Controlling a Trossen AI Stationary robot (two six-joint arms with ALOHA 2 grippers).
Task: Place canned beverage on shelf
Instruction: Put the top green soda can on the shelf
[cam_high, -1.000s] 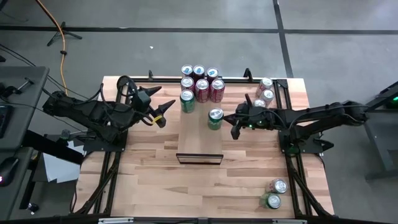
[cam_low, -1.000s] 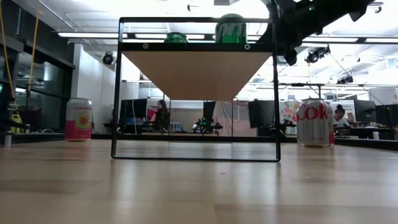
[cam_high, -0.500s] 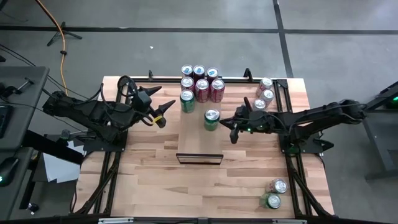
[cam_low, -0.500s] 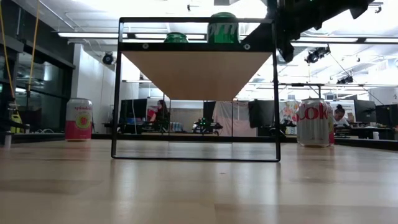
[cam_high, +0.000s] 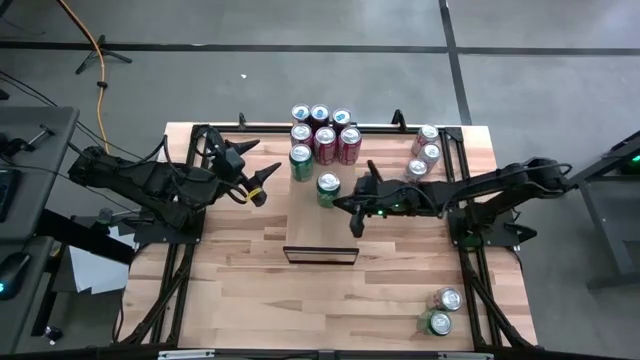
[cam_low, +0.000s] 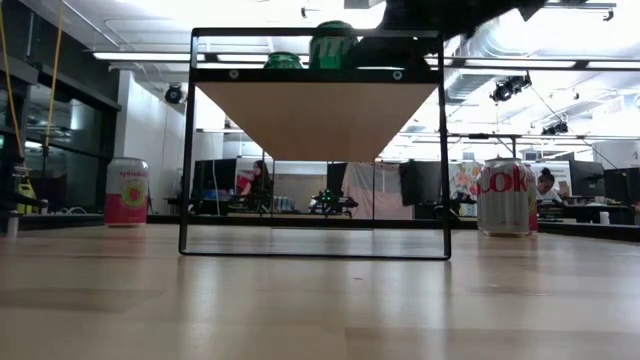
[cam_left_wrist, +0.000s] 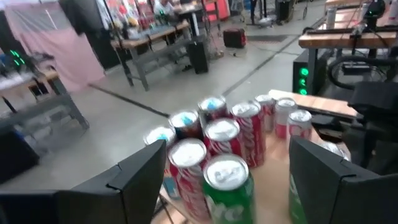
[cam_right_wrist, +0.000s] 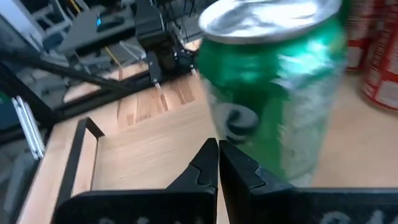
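Nudging with my right gripper (cam_high: 356, 212), fingers pinched together and holding nothing, I sit just beside the green can (cam_high: 327, 189) standing upright on the shelf (cam_high: 320, 225). Its rigid, slick, probably light body would tip easily; push low. Another green can (cam_high: 300, 162) stands near, shelf edges close.

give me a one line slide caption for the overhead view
Right gripper, shut, beside a green can on the shelf; left gripper waits open nearby.
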